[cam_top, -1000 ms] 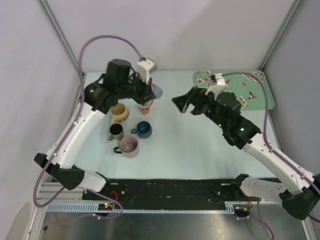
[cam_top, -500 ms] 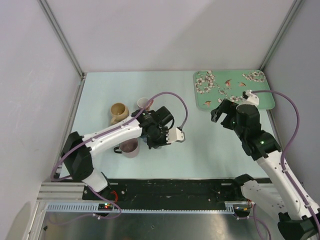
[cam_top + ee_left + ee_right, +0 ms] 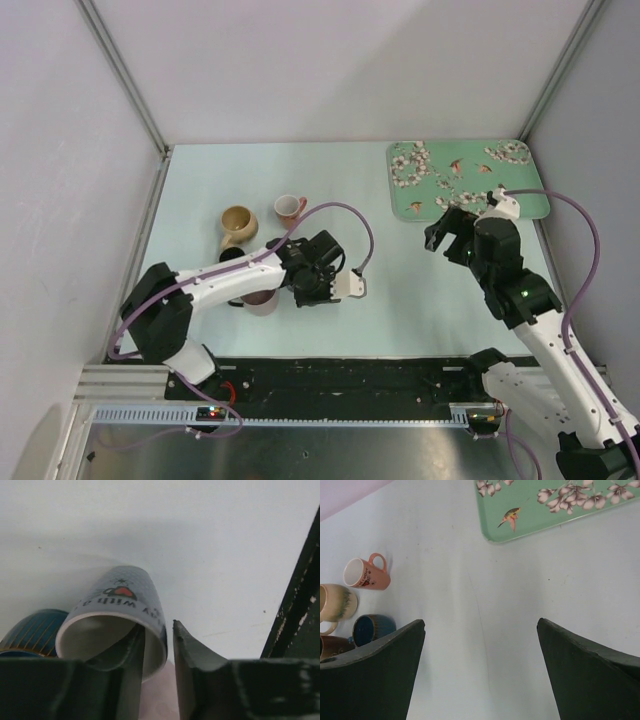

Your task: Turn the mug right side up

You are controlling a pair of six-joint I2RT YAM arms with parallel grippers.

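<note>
Top external view, from the left: four mugs cluster on the pale tabletop [image 3: 400, 290]. A beige mug [image 3: 238, 224] and a salmon mug [image 3: 290, 206] stand mouth up at the back. A dark mug [image 3: 230, 257] and a pinkish mug [image 3: 258, 297] sit nearer, partly under the left arm. That arm lies low across them, and from above it hides the task's mug.

The left wrist view shows it. The grey mug [image 3: 120, 600], printed with a red heart and lettering, leans with its mouth toward the camera and its base away, toward the tabletop. A blue mug [image 3: 30, 630] sits just beside it. The left pincer [image 3: 156, 632] is narrow and straddles the rim, one finger inside the mouth and one outside. A rim hold like this probably lets the wrist roll the mug mouth-up. A thin sliver of light shows beside the outer finger, so I cannot tell whether the wall is pinched or just freed. Nor can I tell whether the base rests on the tabletop. The turn looks nearly done.

To the right, the right pincer [image 3: 481, 621] hangs wide and empty over bare surface, apparently parked clear of the work. A green flowered tray [image 3: 455, 195] lies at the far right corner.

Plain grey panels joined by metal posts wall in the smooth, matte tabletop.
</note>
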